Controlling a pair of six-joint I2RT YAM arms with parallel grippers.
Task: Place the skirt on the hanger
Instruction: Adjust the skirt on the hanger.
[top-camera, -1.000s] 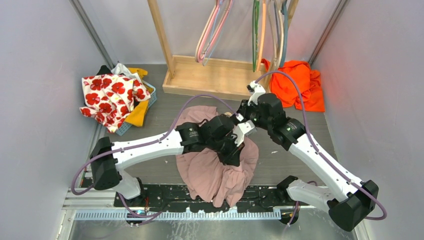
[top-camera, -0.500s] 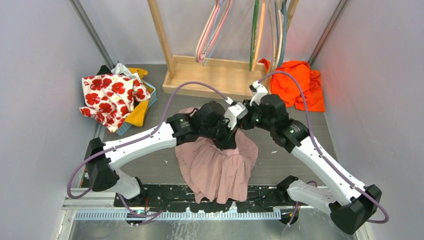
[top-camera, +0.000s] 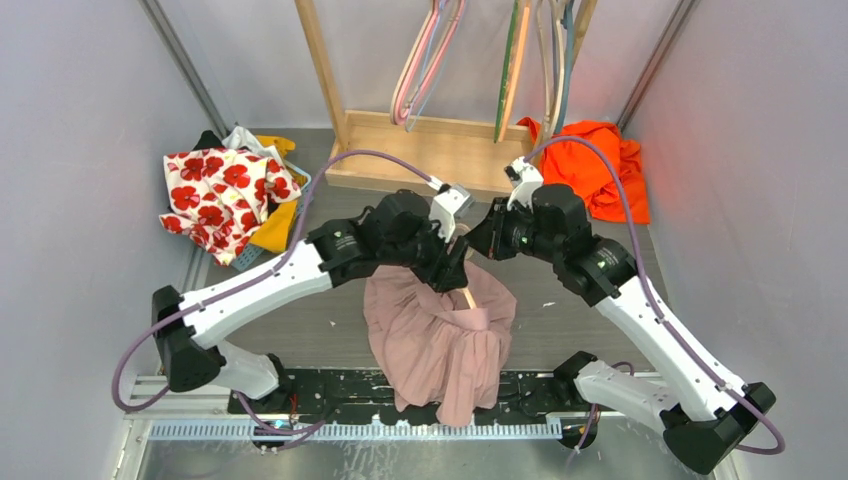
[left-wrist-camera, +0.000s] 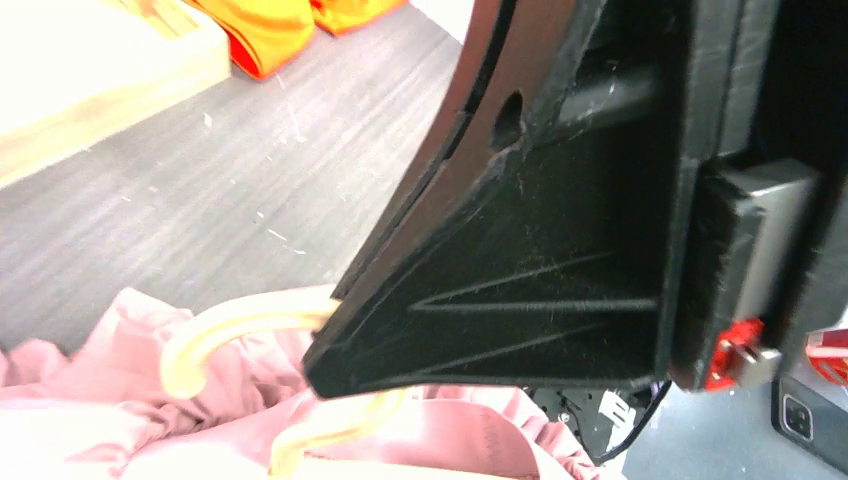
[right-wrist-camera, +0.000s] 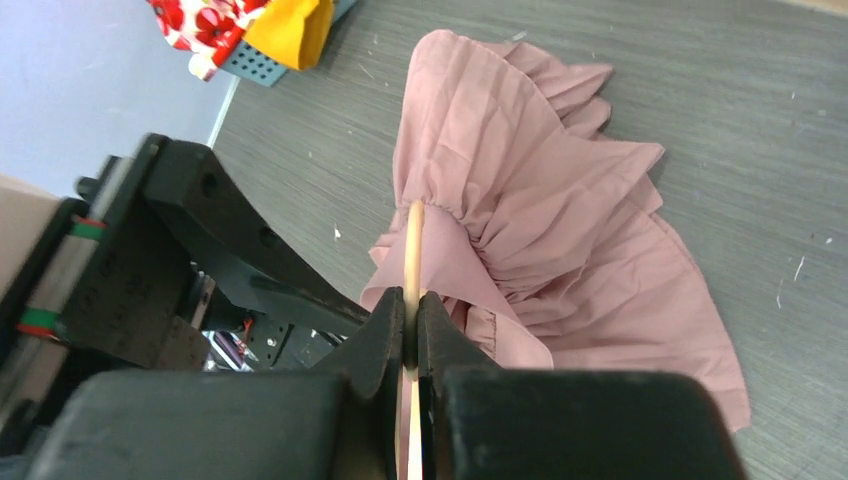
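- Grey table (top-camera: 575, 320) with a wooden rack (top-camera: 420, 160) at the back. A red flower cloth (top-camera: 220, 195) sits at the left and an orange cloth (top-camera: 595, 175) at the right.
- The pink skirt (top-camera: 435, 340) is in the middle of the table, just in front of the two arms' bases.
- A cream hanger (right-wrist-camera: 413, 250) pokes into the top of the skirt, where the cloth is bunched up.
- The right pincer (right-wrist-camera: 411, 305) is squeezed tight on the hanger's thin bar.
- The left pincer (top-camera: 452, 270) is right beside it, at the top of the skirt. Its own camera shows a big black finger with the hanger's hook curling just past it. It is about half open, but I cannot tell if it holds anything.
- A moment ago the skirt was already bunched up, and the left arm was lower, over its middle.
- Now the left arm has moved back toward the rack. The top of the skirt has come up with the hanger.
- I think this means the skirt is caught on the hanger, at least on one side.
- The far side of the hanger is hidden, so I cannot tell if the skirt sits on both sides.
- One risk: the cloth may slip off if only one side is on.
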